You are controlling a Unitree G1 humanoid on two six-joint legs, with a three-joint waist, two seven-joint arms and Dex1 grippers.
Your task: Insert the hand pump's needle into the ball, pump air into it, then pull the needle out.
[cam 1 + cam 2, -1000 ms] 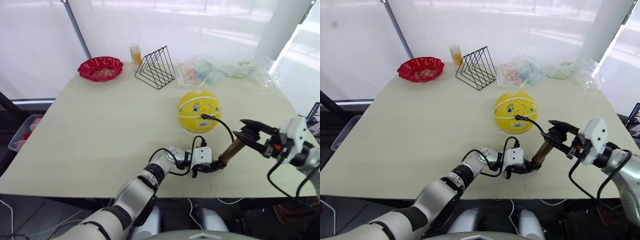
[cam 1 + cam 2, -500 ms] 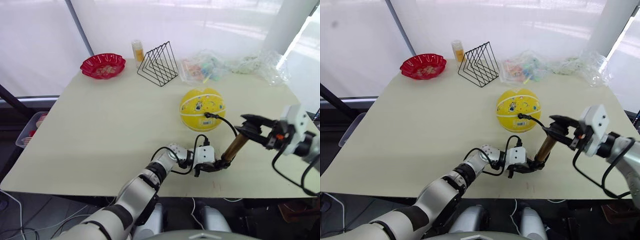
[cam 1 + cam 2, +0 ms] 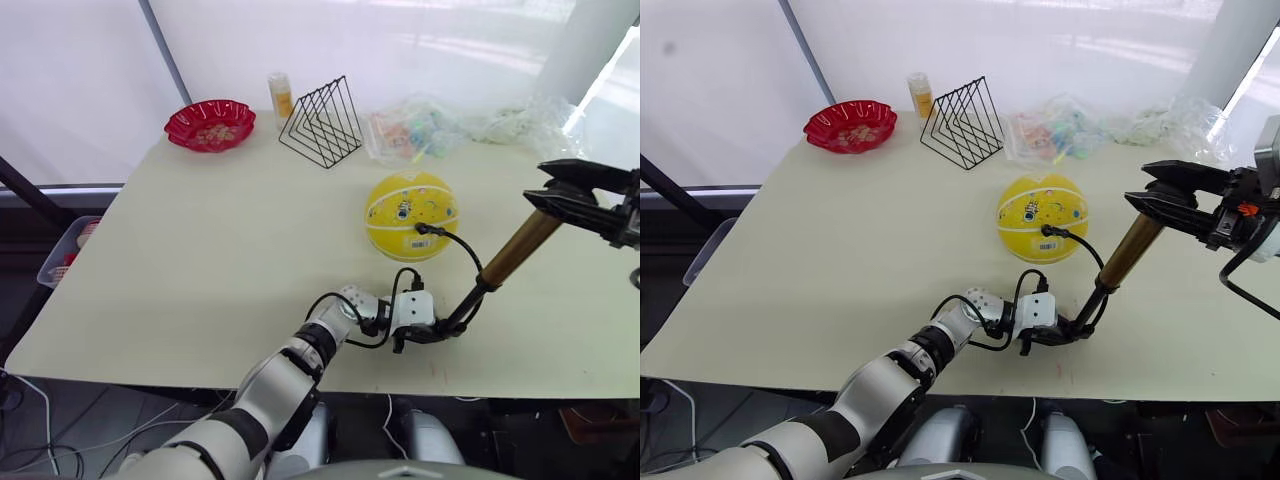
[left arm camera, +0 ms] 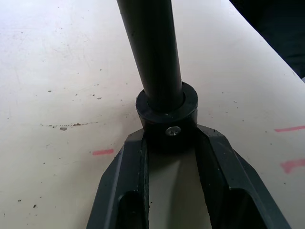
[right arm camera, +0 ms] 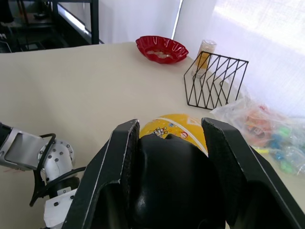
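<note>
Left eye view, hand pump tilted, foot cap clamped between left gripper jaws, T-handle clasped in right gripper, hose reaching ball.

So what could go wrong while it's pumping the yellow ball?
The ball sits loose on the table, so a tug on the thin hose might roll it and pull out the needle.

The left tool pinches just the hand pump at its bottom cap; as the right tool moves the handle, the tilted pump could slip or tip.
</note>
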